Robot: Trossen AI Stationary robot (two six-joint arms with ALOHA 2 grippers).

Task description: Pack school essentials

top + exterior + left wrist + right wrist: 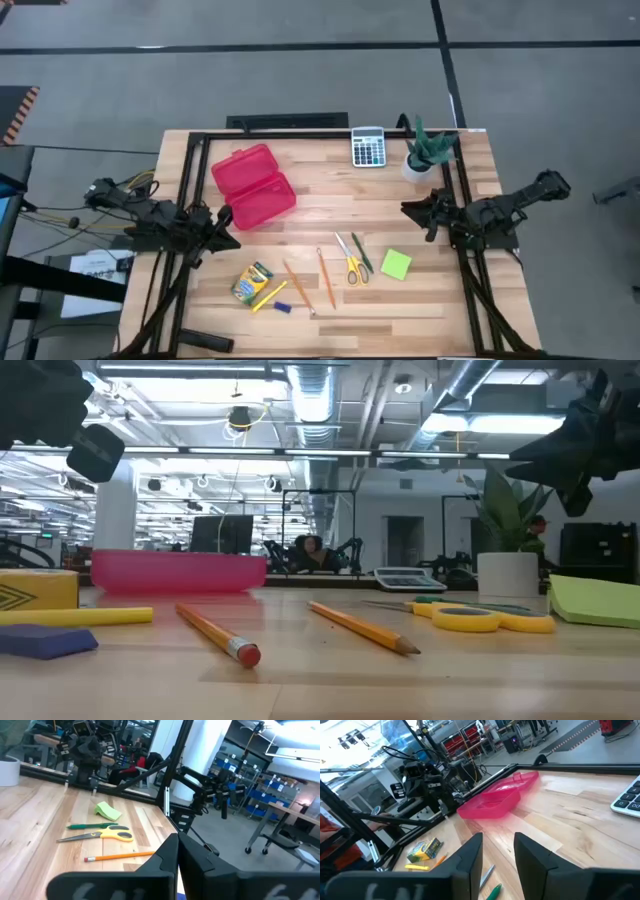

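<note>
The stationery lies on the near half of the table: two orange pencils [298, 288] [326, 277], yellow-handled scissors [350, 265], a green pen [362, 253], a lime sticky-note pad [396, 264], a crayon box [252, 283], a yellow marker [270, 296] and a small blue eraser [284, 307]. My left gripper [230, 228] waits shut at the table's left edge, beside the red case [253, 185]; in its wrist view the fingers [170, 852] meet. My right gripper [410, 208] hovers open at the right edge, with a gap between its fingers [470, 855]. Neither touches anything.
The open red hinged case [497, 800] sits left of centre. A grey calculator [368, 146] and a potted plant [428, 150] stand at the far edge. A black frame rail [190, 200] runs along the table's sides. Bare wood lies between case and stationery.
</note>
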